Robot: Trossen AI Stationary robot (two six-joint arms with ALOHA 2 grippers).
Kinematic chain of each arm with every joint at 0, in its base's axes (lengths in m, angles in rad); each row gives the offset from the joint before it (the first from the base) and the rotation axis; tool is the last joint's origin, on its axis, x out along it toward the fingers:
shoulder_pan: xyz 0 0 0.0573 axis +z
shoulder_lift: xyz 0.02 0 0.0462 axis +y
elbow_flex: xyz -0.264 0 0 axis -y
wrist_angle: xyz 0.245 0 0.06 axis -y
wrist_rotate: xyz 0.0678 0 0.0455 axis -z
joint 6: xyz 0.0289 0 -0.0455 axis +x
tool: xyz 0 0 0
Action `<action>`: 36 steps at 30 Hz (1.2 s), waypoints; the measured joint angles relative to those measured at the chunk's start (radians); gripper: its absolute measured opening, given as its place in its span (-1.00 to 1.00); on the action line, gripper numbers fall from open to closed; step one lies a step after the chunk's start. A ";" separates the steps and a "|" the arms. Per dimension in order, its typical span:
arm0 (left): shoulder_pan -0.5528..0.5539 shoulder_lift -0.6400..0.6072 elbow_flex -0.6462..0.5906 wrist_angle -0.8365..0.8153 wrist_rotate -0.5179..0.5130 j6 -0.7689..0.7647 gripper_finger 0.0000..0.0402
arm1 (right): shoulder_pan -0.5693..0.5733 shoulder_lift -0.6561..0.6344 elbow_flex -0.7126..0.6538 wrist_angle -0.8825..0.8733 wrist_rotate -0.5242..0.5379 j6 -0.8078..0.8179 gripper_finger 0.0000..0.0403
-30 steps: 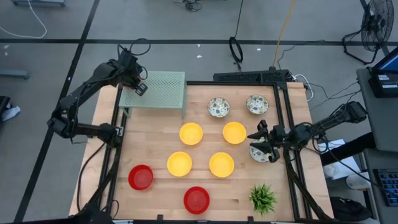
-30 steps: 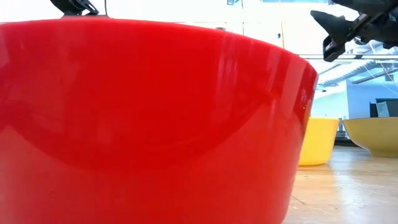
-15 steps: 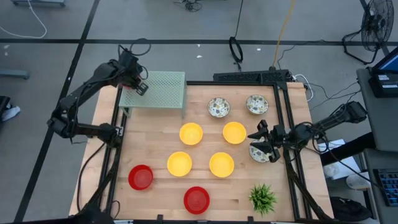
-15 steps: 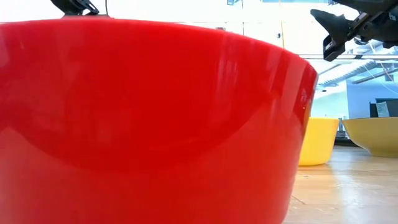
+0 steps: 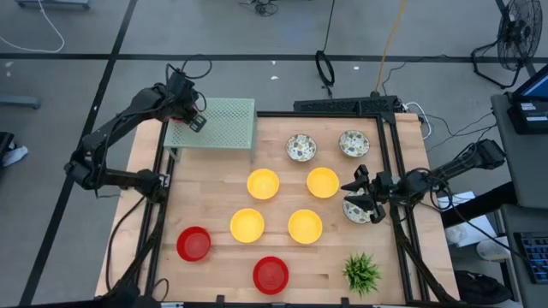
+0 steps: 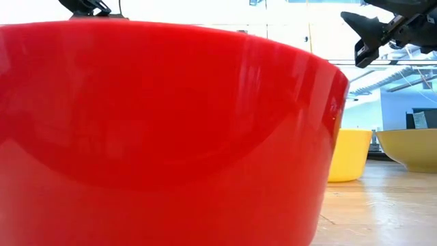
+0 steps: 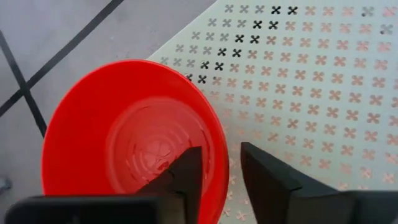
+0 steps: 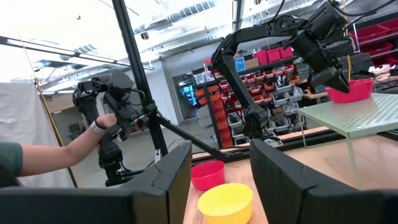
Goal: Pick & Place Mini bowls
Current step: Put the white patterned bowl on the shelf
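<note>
A red mini bowl [image 7: 124,137] stands upright on the green perforated rack [image 5: 218,124] at the table's far left. My left gripper [image 7: 222,177] is open over the bowl's edge, one finger inside and one outside. The right wrist view shows that bowl [image 8: 349,91] under the left gripper [image 8: 329,74]. Several yellow bowls [image 5: 263,183] sit mid-table and two red ones [image 5: 193,244] near the front. Two white patterned bowls [image 5: 300,147] are at the far side. A third [image 5: 361,212] lies partly under my right gripper [image 5: 353,193], which hangs open above it, touching nothing. My left gripper comes down slanting onto the red bowl's rim [image 7: 216,163], which lies in the gap between the two fingers. Rack shows between the rim and the outer finger [image 7: 267,180]. Whether the inner finger [image 7: 186,177] touches the bowl's wall, I cannot tell. The bowl rests on the rack.
A small green plant [image 5: 361,271] stands at the near right corner. Black frame rails [image 5: 390,162] run along the table's sides. In the low view a red bowl [image 6: 171,137] close to the camera blocks most of the table. A person's arm [image 8: 62,149] shows beyond the table.
</note>
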 joint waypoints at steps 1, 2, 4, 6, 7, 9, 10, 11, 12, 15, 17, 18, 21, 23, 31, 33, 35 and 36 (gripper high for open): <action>-0.003 -0.001 0.000 0.000 0.000 -0.001 -0.36 | 0.000 0.000 0.000 0.001 0.000 0.000 -0.25; -0.007 -0.001 0.000 0.000 0.000 0.000 -0.31 | 0.000 0.000 0.000 0.001 0.000 0.000 -0.25; -0.018 -0.002 0.004 -0.003 0.005 0.009 -0.22 | 0.000 0.000 0.000 0.013 0.002 0.000 -0.25; -0.033 -0.003 0.018 -0.002 0.008 0.027 -0.15 | 0.000 0.000 0.000 0.048 0.032 0.000 -0.25; -0.041 -0.003 0.028 -0.003 0.008 0.032 -0.12 | 0.000 0.000 0.000 0.069 0.062 0.000 -0.25; -0.058 -0.003 0.053 -0.005 0.008 0.031 -0.07 | -0.001 0.000 0.001 0.112 0.136 0.000 -0.25; -0.067 -0.003 0.067 -0.005 0.008 0.031 -0.05 | -0.004 0.000 0.005 0.125 0.176 -0.002 -0.25; -0.076 -0.003 0.084 -0.005 0.008 0.031 -0.04 | -0.009 -0.001 0.011 0.127 0.199 -0.004 -0.25; -0.084 -0.003 0.099 -0.005 0.008 0.031 -0.03 | -0.017 -0.001 0.017 0.125 0.208 -0.003 -0.25; -0.110 -0.003 0.150 -0.009 0.008 0.029 -0.03 | -0.041 0.011 0.044 0.101 0.205 -0.002 -0.25; -0.131 -0.003 0.182 -0.008 0.011 0.004 -0.03 | -0.054 0.026 0.062 0.084 0.204 -0.001 -0.25; -0.142 -0.003 0.195 -0.008 0.019 -0.011 -0.03 | -0.061 0.037 0.072 0.062 0.205 -0.002 -0.25; -0.177 -0.004 0.220 -0.001 0.086 -0.053 -0.02 | -0.083 0.080 0.119 0.053 0.202 -0.007 -0.25; -0.200 -0.004 0.220 0.003 0.148 -0.075 -0.02 | -0.098 0.117 0.147 0.042 0.195 -0.008 -0.25; -0.322 -0.003 0.220 0.001 0.380 -0.105 -0.03 | -0.146 0.308 0.296 -0.076 0.126 -0.089 -0.25; -0.366 -0.003 0.220 0.007 0.410 -0.101 -0.02 | -0.149 0.354 0.336 -0.134 0.126 -0.128 -0.25; -0.414 -0.002 0.220 0.018 0.419 -0.101 -0.03 | -0.149 0.391 0.380 -0.181 0.128 -0.168 -0.25; -0.439 0.000 0.220 0.027 0.420 -0.100 -0.03 | -0.149 0.408 0.403 -0.206 0.131 -0.189 -0.25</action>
